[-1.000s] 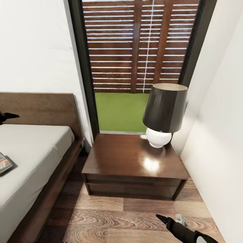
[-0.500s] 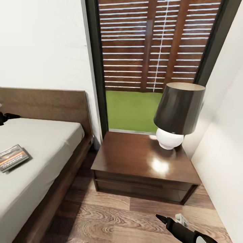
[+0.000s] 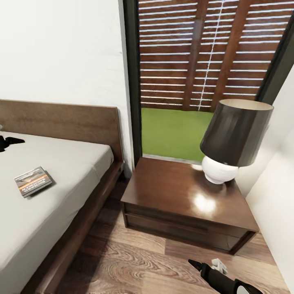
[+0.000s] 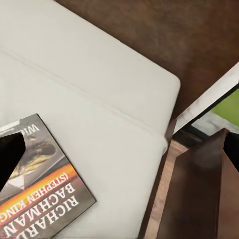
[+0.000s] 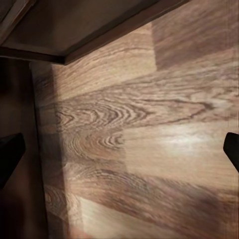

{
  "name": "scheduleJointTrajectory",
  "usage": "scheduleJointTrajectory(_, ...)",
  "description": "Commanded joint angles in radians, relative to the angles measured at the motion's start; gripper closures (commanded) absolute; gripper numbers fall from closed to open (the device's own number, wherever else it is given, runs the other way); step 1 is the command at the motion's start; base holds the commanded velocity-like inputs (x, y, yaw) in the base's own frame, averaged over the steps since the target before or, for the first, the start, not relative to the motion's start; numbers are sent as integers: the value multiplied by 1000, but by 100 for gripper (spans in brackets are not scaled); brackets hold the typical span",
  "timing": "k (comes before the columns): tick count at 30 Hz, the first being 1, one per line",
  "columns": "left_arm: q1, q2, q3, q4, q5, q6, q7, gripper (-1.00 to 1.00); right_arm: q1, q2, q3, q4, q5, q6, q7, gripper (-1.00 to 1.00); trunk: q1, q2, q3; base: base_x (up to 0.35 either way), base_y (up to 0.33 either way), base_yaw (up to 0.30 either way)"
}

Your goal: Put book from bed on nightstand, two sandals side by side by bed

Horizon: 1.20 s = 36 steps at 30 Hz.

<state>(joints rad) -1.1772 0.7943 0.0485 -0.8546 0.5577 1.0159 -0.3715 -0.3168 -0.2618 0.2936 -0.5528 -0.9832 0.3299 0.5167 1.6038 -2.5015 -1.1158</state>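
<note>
The right gripper (image 3: 206, 267) hangs low over the wood floor (image 3: 134, 261), its 2 fingertips spread wide, holding nothing. Ahead of it stands the nightstand (image 3: 179, 196) bearing a lamp (image 3: 234, 139). The left gripper (image 3: 10, 141) hovers above the bed (image 3: 61, 179); its grip cannot be judged. Under it lies the book (image 4: 42, 191), lettered "RICHARD BACHMAN (STEPHEN KING".

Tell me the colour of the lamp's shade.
Dark brown shade over a white round base, best in the head view.
</note>
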Motion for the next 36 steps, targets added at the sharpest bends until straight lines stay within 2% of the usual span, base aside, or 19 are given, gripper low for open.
scheduleJointTrajectory(1, -1, 0, 2, 0, -8, 4, -9, -100, -1, -1, 5, 0, -9, 3, 0, -100, 0, 0, -2, 0, 0, 192)
scheduleJointTrajectory(17, 0, -22, 2, 31, -8, 3, -9, -100, -1, 5, 6, -1, -9, 5, 1, -100, 0, 0, -14, 0, 0, 181)
scheduleJointTrajectory(24, 1, -36, 2, 36, -10, 3, -9, -100, -1, 11, 6, -1, -8, 7, 4, -100, 0, 0, -15, 27, 15, 46)
scheduleJointTrajectory(36, 1, -41, 2, 37, -10, 2, -9, -100, -1, 11, 7, -1, -8, 6, 4, -100, 0, 0, -16, 102, 72, 3)
